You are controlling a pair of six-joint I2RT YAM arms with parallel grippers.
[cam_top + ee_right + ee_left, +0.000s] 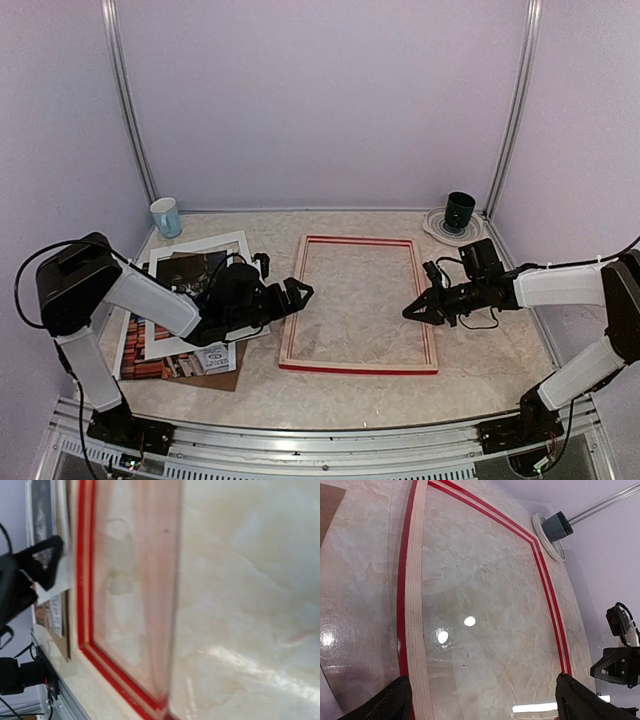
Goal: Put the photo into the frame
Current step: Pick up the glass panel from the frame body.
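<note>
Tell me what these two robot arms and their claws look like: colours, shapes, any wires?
They match. The left arm and right arm have smooth white tube-like links between bulky black joints. The left gripper and right gripper are black, each with two wedge-shaped fingers. Thin black cables loop loosely beside them. No markings are legible.

The frame (357, 367) lies flat in the middle of the counter (480, 385). Left of the frame, the photo (190, 268), mat border (243, 243) and backing board (225, 381) overlap in a pile. Behind and left of the frame stands a mug (166, 217). Behind the frame's far right corner, a cup (460, 210) sits on a plate (437, 228).
</note>
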